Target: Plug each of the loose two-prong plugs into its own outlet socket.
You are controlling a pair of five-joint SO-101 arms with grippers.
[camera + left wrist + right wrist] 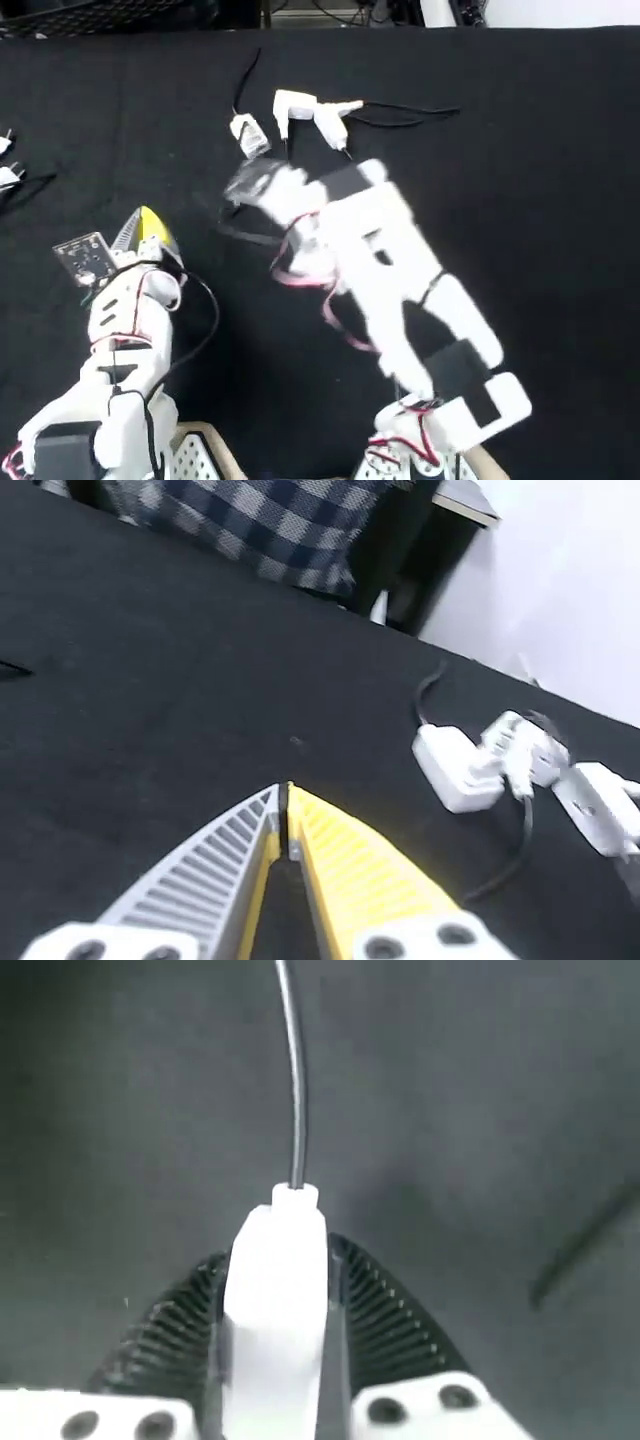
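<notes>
Closest to me, my right fingers (365,1300) are clamped on either side of a white plug (275,1300). Its thin black cable (295,1080) runs straight away from its end over the black surface (480,1110). My left fingers (300,825), one grey and one yellow, are pressed together at the tips with nothing between them, poised over a bare stretch of that surface. From above, my left fingers (145,225) sit at the near left, well apart from the white pieces. My right fingers (255,185), blurred, lie near the middle, just short of those pieces. Farther on is the cluster itself: a white block (248,133) with a black lead running off toward the far edge, then a white outlet (293,103), and just beside it a second plug (335,118) whose own lead trails to the right. Some small white bits (6,176) lie at the left edge of the surface; I cannot tell what they are.
</notes>
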